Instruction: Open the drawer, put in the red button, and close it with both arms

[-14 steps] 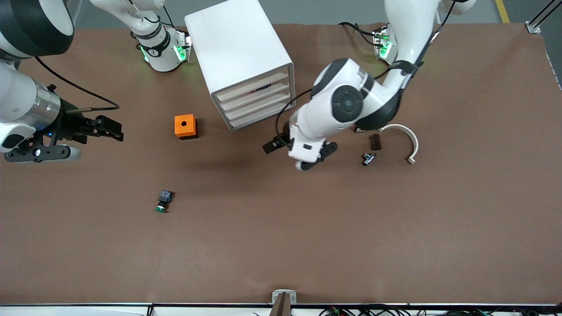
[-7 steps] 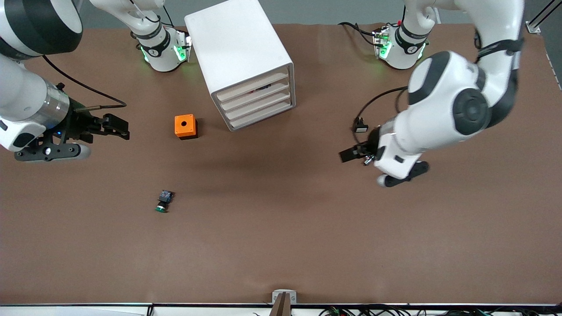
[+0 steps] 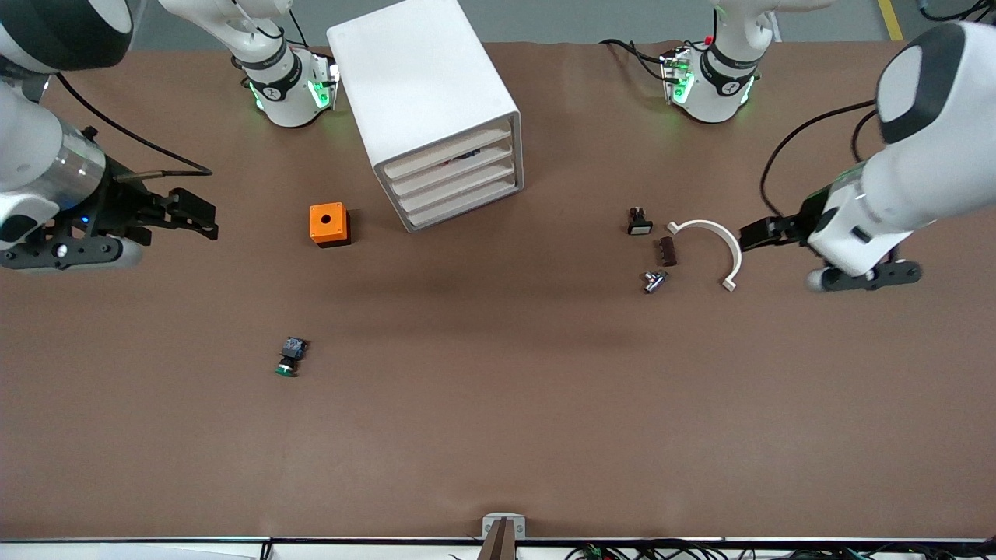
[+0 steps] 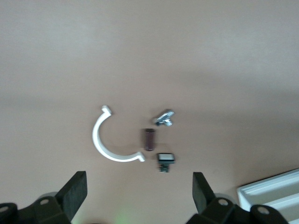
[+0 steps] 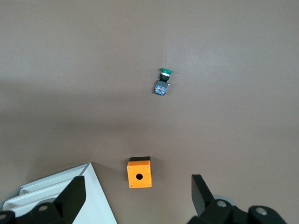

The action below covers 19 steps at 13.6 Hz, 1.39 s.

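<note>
The white cabinet (image 3: 424,85) stands at the back middle; its uppermost drawer (image 3: 447,153) sits in line with the three below. A small dark and red speck (image 3: 464,156) shows in the slot under that front; the red button is not clearly seen. My left gripper (image 3: 759,233) hangs open and empty over the table beside a white arc (image 3: 712,249); in the left wrist view (image 4: 138,196) the jaws are wide apart. My right gripper (image 3: 198,219) hangs open and empty over the table toward the right arm's end, wide apart in the right wrist view (image 5: 138,196).
An orange box with a hole (image 3: 327,224) sits beside the cabinet, a green-capped switch (image 3: 289,356) nearer the front camera. By the white arc lie a brown piece (image 3: 666,251), a silver piece (image 3: 654,280) and a white-capped switch (image 3: 638,222).
The left arm has swung from in front of the cabinet toward its own end of the table, uncovering the small parts. The right gripper has barely shifted.
</note>
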{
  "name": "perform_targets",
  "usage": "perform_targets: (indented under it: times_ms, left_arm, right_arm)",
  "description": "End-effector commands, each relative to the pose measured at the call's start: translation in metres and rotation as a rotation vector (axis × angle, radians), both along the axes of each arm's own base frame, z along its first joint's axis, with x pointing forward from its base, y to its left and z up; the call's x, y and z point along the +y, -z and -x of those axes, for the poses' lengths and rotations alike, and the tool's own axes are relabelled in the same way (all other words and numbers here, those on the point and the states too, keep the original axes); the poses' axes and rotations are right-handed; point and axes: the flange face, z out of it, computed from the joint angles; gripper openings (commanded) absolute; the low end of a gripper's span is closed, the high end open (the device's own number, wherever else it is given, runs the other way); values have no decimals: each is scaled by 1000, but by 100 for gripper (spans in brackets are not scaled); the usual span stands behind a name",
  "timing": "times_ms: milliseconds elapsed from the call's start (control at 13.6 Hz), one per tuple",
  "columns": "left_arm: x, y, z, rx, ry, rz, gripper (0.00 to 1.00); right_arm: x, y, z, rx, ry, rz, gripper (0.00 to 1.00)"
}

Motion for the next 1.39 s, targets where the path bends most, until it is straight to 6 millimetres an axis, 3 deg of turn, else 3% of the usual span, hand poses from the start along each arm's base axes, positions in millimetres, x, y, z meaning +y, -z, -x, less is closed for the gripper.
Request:
perform_targets:
  times_ms: [0, 147, 293, 513, 660, 807, 1027, 1320]
  left_arm:
    - [21, -5, 36, -74, 16, -50, 99]
    - [29, -18, 37, -102, 13, -82, 99]
    - [35, -42, 38, -153, 17, -99, 99]
    - [58, -72, 32, -211, 43, -97, 99]
    - [78, -80, 33, -217, 83, -97, 99]
    - [76, -84, 30, -221, 61, -94, 99]
    - [70, -95, 21, -247, 69, -78, 100]
    - [64, -95, 15, -250, 81, -73, 100]
  right_arm:
    - [-6, -21, 19, -32, 19, 15, 100]
    - [-20, -23, 20, -26, 43, 17, 100]
    - [-32, -23, 20, -18, 61, 19, 100]
    - [-31, -22, 23, -13, 66, 21, 100]
    - [-33, -19, 26, -9, 69, 25, 100]
    - [-43, -18, 25, -4, 87, 24, 100]
    - [-42, -16, 26, 2, 87, 24, 100]
    - [-43, -15, 26, 4, 87, 24, 100]
